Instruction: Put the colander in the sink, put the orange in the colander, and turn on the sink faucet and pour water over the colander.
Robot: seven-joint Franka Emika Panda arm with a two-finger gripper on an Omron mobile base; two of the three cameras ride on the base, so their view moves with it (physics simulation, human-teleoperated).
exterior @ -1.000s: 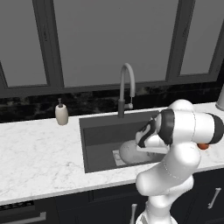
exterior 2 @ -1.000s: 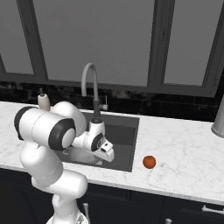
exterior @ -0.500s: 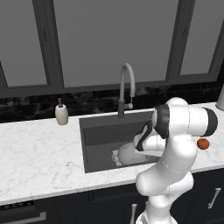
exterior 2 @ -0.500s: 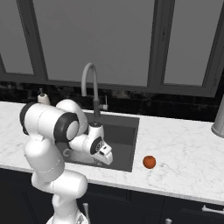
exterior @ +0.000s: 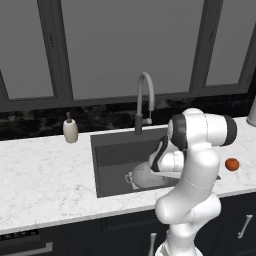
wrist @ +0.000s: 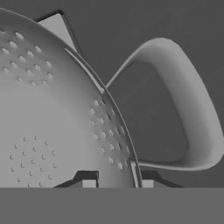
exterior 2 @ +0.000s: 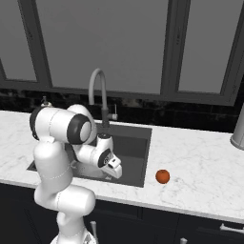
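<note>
Grey colander [wrist: 57, 122] low in sink [exterior: 112, 160], no fruit inside; fingers [wrist: 89, 183] pinching its rim.

Colander [exterior: 142, 176] sits in the sink [exterior: 107, 160] but the arm covers its right half in the left base view; in the right base view the forearm hides part of the sink floor, so only part of the bowl can be made out there. Hand view crops the colander [wrist: 52, 118] at left and bottom, so just one loop handle [wrist: 192, 118] is in frame and the gripper [wrist: 114, 183] fingertips barely clear the bottom, straddling the rim. Faucet [exterior: 144, 102] lever is too small to read its position.
</note>
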